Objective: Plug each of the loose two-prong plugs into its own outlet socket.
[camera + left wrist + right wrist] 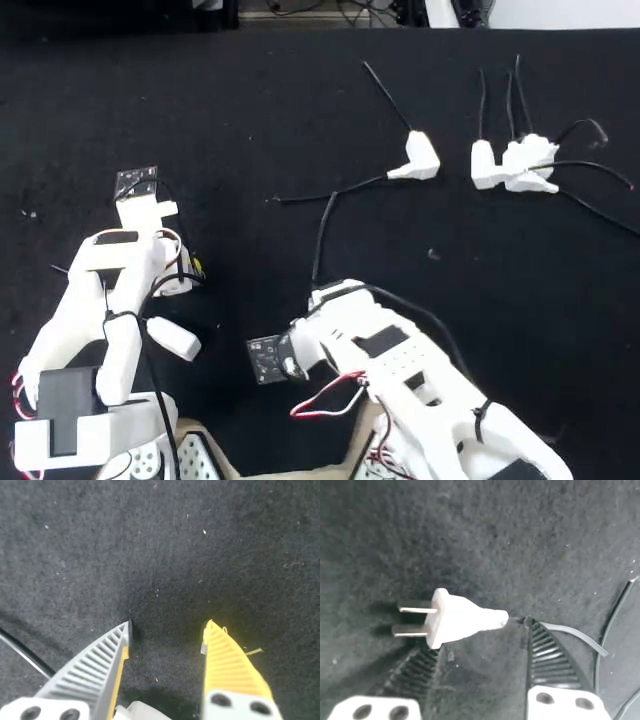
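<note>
Right wrist view: ribbed right gripper [478,639] gapes empty beside a tapered white plug [457,618]; left gripper [169,625] likewise.

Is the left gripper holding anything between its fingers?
No, the left gripper is open over the black felt mat, with nothing between its fingers.
</note>
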Available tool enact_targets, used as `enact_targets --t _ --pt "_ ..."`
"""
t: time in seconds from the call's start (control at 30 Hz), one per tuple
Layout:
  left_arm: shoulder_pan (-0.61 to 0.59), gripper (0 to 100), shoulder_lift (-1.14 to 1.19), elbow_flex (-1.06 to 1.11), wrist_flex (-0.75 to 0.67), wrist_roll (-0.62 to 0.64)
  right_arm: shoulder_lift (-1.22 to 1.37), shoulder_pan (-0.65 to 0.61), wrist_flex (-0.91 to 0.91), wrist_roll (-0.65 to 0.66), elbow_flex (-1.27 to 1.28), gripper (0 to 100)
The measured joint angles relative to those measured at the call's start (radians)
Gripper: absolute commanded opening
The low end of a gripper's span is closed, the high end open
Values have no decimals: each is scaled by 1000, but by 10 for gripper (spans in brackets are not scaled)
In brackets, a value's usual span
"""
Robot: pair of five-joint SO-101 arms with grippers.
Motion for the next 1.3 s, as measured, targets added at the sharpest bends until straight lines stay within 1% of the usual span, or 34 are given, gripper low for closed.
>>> enact_targets --t 0.1,0.2,0.27,0.37,0.47,0.7,0.83,0.9,1.13,1.2,1.3 --pt "0 230 0 0 0 0 -12 -14 32 3 -2 175" --pt "0 230 0 0 0 0 -17 -61 94 6 -21 89" --pt "0 230 0 0 0 0 -17 -103 127 6 -43 13" --pt "0 230 0 0 0 2 -2 -161 152 8 -75 11" --pt "0 230 0 0 0 2 -2 -187 161 8 -86 11" --pt "0 230 0 0 0 2 -14 -199 258 8 -107 11" --pt "0 230 0 0 0 2 -86 -215 356 5 -107 11" --pt "0 230 0 0 0 2 -146 -218 402 -31 -106 11" --pt "-2 230 0 0 0 2 -433 -212 568 -226 -106 11" --pt "-2 230 0 0 0 2 -488 -172 603 -284 -106 11" --pt "-2 230 0 0 0 2 -514 -46 643 -341 -121 11"
